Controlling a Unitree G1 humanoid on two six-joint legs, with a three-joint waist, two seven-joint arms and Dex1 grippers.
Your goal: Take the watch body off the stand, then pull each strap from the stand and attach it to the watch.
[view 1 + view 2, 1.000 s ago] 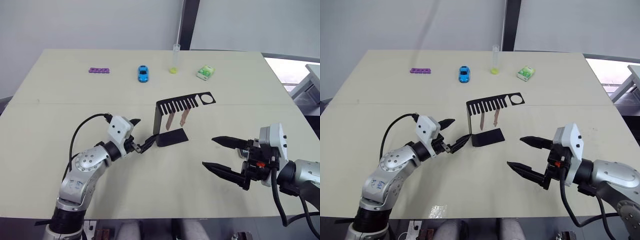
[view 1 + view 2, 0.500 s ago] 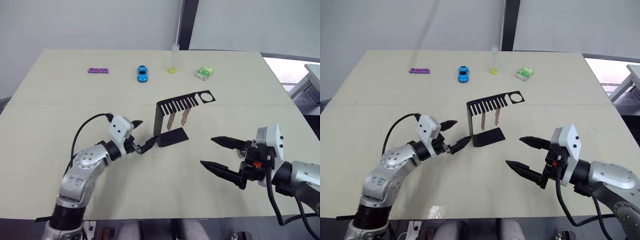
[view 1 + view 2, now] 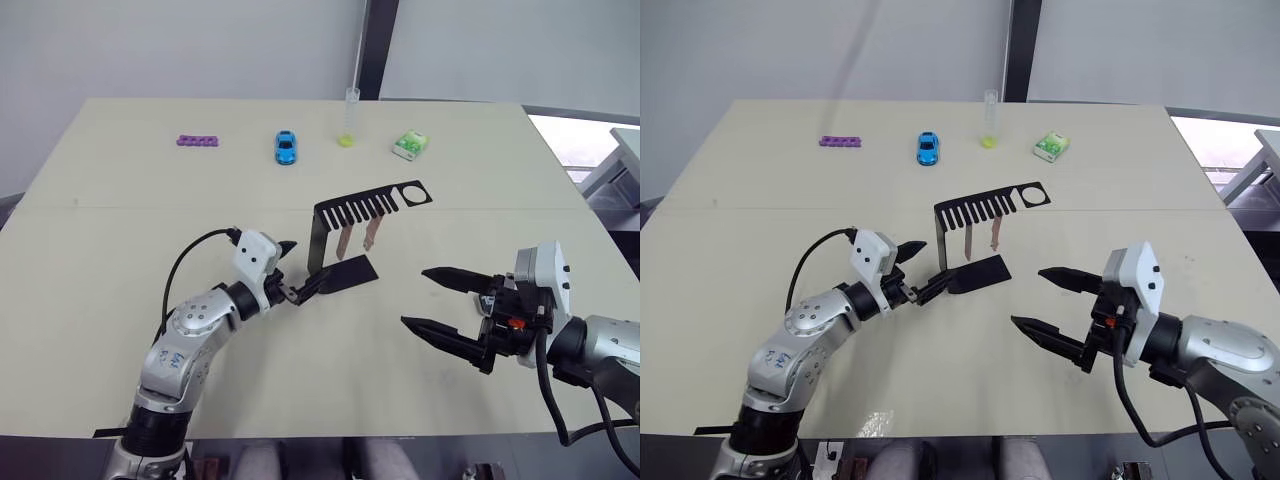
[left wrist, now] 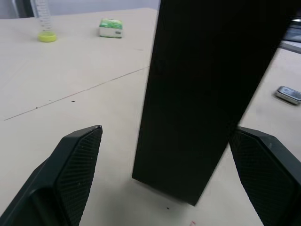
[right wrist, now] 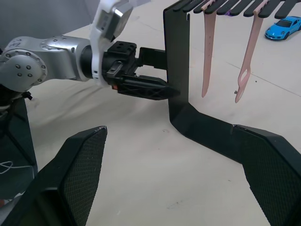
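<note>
The left gripper [image 3: 296,283], fingers spread and empty, has been advanced until the black bent sheet-metal stand [image 3: 322,245] sits between them; its base now looks tilted. Two pinkish-tan straps [image 3: 355,239] hang untouched. The right gripper [image 3: 437,306] is held wide open, empty

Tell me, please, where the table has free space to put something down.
Bare table lies between the far purple strip and the left gripper. Crowded: around the stand, between both grippers, the right gripper close by.
</note>
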